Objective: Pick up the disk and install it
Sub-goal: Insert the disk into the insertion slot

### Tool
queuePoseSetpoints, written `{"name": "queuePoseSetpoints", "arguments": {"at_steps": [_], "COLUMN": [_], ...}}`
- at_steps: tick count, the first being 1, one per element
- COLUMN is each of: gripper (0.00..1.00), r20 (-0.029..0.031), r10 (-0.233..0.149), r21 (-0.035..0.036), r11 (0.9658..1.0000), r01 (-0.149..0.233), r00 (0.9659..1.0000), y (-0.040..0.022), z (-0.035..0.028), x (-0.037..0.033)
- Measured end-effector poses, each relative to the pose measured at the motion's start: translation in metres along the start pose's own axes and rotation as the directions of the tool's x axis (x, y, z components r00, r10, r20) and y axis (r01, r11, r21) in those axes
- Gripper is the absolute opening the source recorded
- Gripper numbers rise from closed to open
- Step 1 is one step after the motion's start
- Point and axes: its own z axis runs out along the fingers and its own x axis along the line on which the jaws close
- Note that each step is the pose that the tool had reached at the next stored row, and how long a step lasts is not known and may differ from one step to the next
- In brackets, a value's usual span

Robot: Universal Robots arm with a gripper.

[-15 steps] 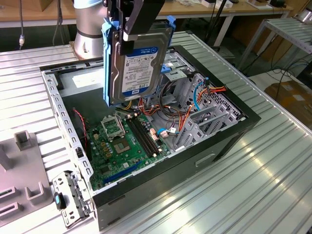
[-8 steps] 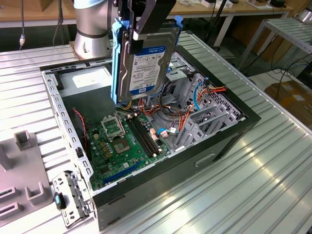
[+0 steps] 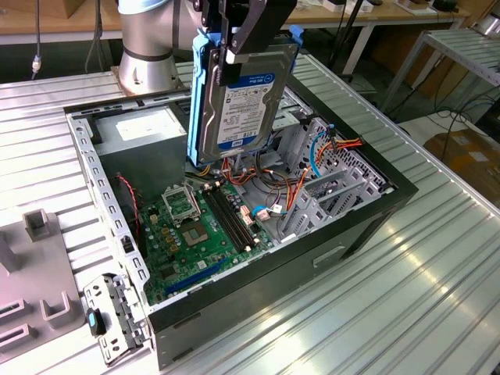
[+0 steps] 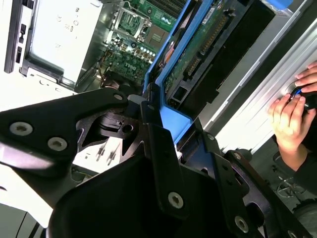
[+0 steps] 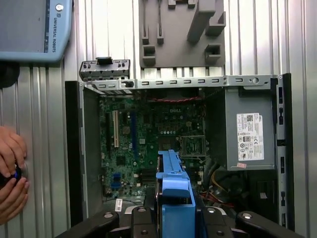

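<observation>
The disk [image 3: 242, 101] is a dark grey hard drive with a blue-and-white label and blue side rails. It hangs upright on its edge above the open computer case [image 3: 367, 226], over the motherboard [image 3: 195, 234]. My gripper [image 3: 237, 55] is shut on its upper end, with black fingers clamping the blue rail. In the second wrist view the disk's green circuit board [image 4: 198, 44] and blue rail run away from the gripper [image 4: 153, 114] towards the case. In the first wrist view the blue rail [image 5: 173, 188] sits between the gripper's [image 5: 176, 218] fingers.
The case holds a grey power-supply box [image 3: 144, 129], cables and a metal drive bay [image 3: 328, 180]. A small metal cage [image 3: 109, 316] and a grey fixture [image 3: 31, 273] lie on the ribbed table beside it. A person's hands [image 4: 292, 114] rest near the case. A pendant [image 5: 34, 29] lies on the table.
</observation>
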Motion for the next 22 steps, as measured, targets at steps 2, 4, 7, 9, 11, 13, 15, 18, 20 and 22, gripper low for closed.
{"name": "queuePoseSetpoints", "arguments": {"at_steps": [2,4,7,9,11,13,15,18,20,22], "gripper": [0.37,0.37,0.37,0.37,0.37,0.37,0.37,0.37,0.37,0.37], "r20": [0.0,-0.0001,-0.0007,-0.0039,-0.0063,-0.0087,-0.0107,-0.0142,-0.0174,-0.0214], "r10": [0.0,0.0,0.001,0.001,0.001,0.001,0.001,0.001,0.001,0.001], "r21": [0.0,0.0,0.0,0.0001,0.0003,0.0003,0.0004,0.0006,0.0007,0.0008], "r11": [1.0,1.0,1.0,1.0,1.0,1.0,1.0,1.0,1.0,1.0], "r01": [0.0,0.0,-0.001,-0.001,-0.001,-0.001,-0.001,-0.001,-0.001,-0.001], "r00": [1.0,1.0,1.0,1.0,1.0,1.0,0.9999,0.9999,0.9998,0.9998], "y": [-0.0013,-0.002,-0.003,-0.0045,-0.007,-0.01,-0.0141,-0.0214,-0.0256,-0.03], "z": [0.0001,0.0003,0.0006,0.0008,0.0012,0.0013,0.0017,0.002,0.0022,0.0024], "x": [0.0014,0.0037,0.0086,0.0116,0.0139,0.0147,0.0153,0.0159,0.0162,0.0166]}}
